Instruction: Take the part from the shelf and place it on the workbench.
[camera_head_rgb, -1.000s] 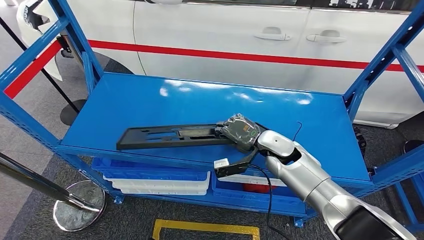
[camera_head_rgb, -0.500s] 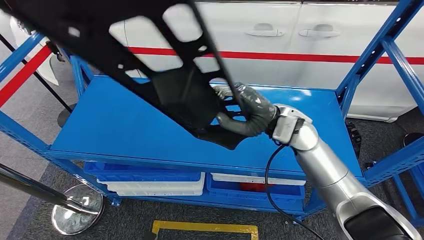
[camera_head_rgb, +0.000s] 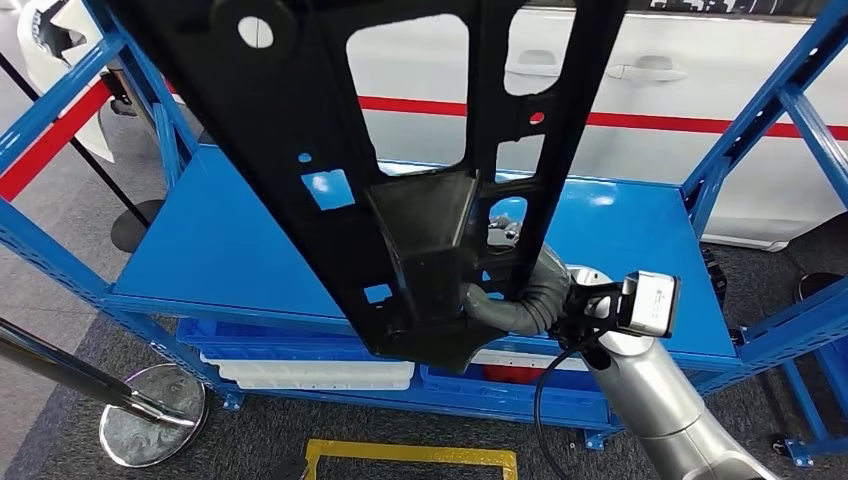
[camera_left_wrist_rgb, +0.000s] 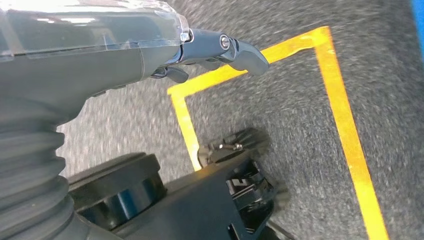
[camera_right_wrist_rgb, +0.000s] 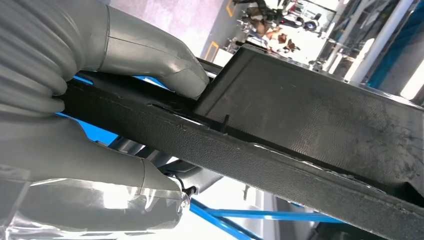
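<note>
The part (camera_head_rgb: 400, 150) is a long black plastic panel with cut-outs. It stands nearly upright, lifted off the blue shelf (camera_head_rgb: 230, 240) and close in front of the head camera. My right hand (camera_head_rgb: 520, 295) grips its lower end above the shelf's front edge. In the right wrist view the thumb (camera_right_wrist_rgb: 150, 50) presses on the panel's (camera_right_wrist_rgb: 310, 125) textured face, with the fingers wrapped under it. My left hand (camera_left_wrist_rgb: 100, 50) hangs over the grey floor and holds nothing, its fingers loosely apart.
A white car (camera_head_rgb: 700, 90) with a red stripe stands behind the shelf. Blue uprights (camera_head_rgb: 770, 110) frame the shelf's sides. Blue and white bins (camera_head_rgb: 300, 365) sit on the level below. On the floor are a chrome stanchion base (camera_head_rgb: 150, 415) and a yellow marking (camera_head_rgb: 410, 455).
The panel lay flat on the shelf a second ago. My right hand has lifted it and swung it upright, towards the camera, and the wrist has turned over.
</note>
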